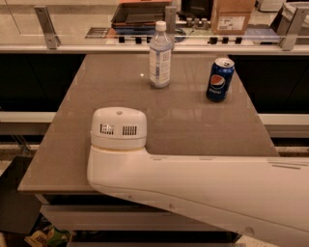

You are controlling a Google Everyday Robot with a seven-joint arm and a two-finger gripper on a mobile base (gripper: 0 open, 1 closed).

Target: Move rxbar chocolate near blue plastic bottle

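The blue plastic bottle (160, 55) stands upright at the back middle of the brown table (193, 120); it is clear and bluish with a white cap and a pale label. The rxbar chocolate is hidden or out of view. My white arm reaches in from the lower right, and its rounded wrist housing (118, 128) is over the table's front left. My gripper is below that housing and hidden by it. The housing is far in front of the bottle.
A blue Pepsi can (219, 79) stands upright at the back right, to the right of the bottle. Behind the table runs a counter with a glass rail, a cardboard box (233, 14) and a dark tray (140, 12). The table's front edge is under my arm.
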